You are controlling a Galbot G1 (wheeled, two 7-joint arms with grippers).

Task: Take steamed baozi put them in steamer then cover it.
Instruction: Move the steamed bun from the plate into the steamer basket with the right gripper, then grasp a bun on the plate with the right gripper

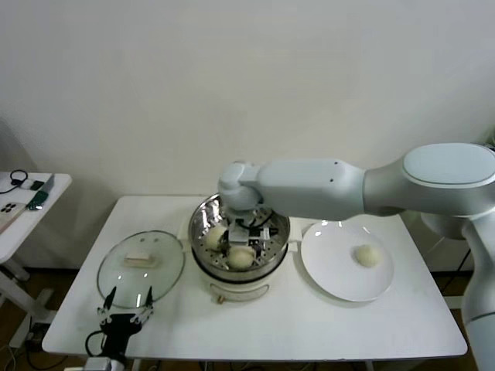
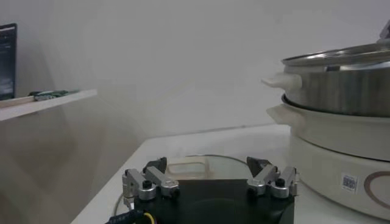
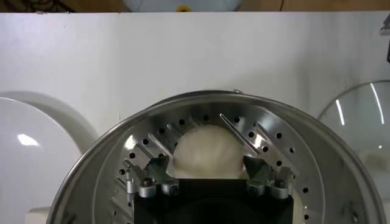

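Baozi [image 3: 204, 152] released by right gripper [image 3: 207, 176] in steamer [image 1: 203, 220]; left gripper [image 1: 125, 303] wide, idle nr lid [image 1: 166, 270].

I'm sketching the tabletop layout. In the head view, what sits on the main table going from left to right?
Glass lid with the open left gripper at its near edge → steamer, right gripper inside it → white plate → a single baozi on it.
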